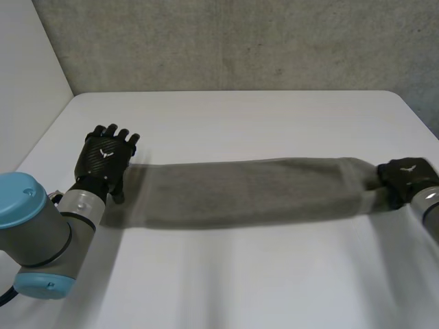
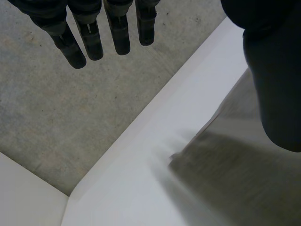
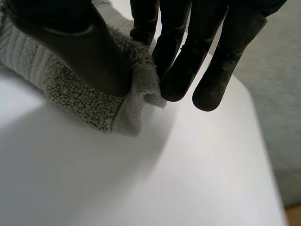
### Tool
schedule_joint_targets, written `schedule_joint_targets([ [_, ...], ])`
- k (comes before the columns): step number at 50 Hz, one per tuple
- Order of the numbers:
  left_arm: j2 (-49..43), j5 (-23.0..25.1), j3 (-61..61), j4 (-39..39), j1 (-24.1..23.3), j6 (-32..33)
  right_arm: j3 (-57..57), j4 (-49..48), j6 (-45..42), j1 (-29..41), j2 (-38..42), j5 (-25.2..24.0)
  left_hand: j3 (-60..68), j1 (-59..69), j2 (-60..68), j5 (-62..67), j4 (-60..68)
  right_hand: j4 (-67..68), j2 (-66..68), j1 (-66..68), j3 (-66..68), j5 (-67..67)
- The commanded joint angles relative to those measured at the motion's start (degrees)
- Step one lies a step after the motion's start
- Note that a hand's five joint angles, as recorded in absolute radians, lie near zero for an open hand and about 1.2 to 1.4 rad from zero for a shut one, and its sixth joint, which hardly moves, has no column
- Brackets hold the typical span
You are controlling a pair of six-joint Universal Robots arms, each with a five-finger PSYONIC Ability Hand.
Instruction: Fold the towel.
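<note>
Left hand (image 1: 104, 159) ends the left arm (image 1: 41, 240), whose light-blue cap is nearest the camera at the near left of the white surface (image 1: 240, 281). Its fingers (image 2: 120, 33) are straight and spread well clear of the thumb, holding nothing. The towel (image 1: 247, 188), grey-brown and drawn out into a long narrow band, stretches across the middle of the surface from just beside the left hand's wrist to the right hand (image 1: 405, 177). In the left wrist view its left end lies on the surface below the thumb side of the left hand, and whether the thumb touches the cloth cannot be told. At the other end the right hand has the towel pinched. In the right wrist view the thumb (image 3: 70, 47) presses on top of the cloth while the fingers come against it from the other side, and a small fold of the looped weave bunches between them, its lower edge hanging clear of the surface. The right arm (image 1: 431, 212) comes in at the surface's right edge. Beyond the towel the white surface runs on to its rounded far corners, and behind it stands a grey concrete wall (image 1: 240, 41).
</note>
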Motion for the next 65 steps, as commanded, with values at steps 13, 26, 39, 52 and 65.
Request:
schedule_joint_targets([
  [13,0.57,-0.09,-0.24,0.13,-1.62,0.00,-20.64,9.57,-12.12,7.44,-3.70,0.48,-3.81,-4.65,-4.57,-12.40,-4.82,3.24,5.21,4.27,4.45,3.95],
  [26,0.57,-1.93,-0.15,0.13,-2.50,-0.09,-21.88,2.54,-9.02,46.16,6.23,2.42,-3.81,-4.65,-4.57,-12.40,-4.82,-0.74,1.23,0.29,0.48,-0.03],
  [39,1.01,-2.11,0.20,0.04,-4.44,-0.88,-17.75,3.68,-8.50,44.14,9.39,13.58,-3.81,-4.65,-4.57,-12.40,-4.82,-66.76,-64.79,-65.73,-65.55,-66.05],
  [52,3.21,-2.20,2.93,-0.05,-12.43,-6.85,3.94,1.93,5.30,27.37,-4.14,4.35,-3.81,-4.65,-4.57,-12.40,-4.82,-66.76,-64.79,-65.73,-65.55,-66.05],
  [65,3.47,-2.99,3.45,-0.13,-13.22,-6.94,4.76,-1.41,-0.66,21.11,-4.75,4.61,-3.81,-4.65,-4.57,-12.40,-4.82,3.24,5.21,4.27,4.45,3.95],
])
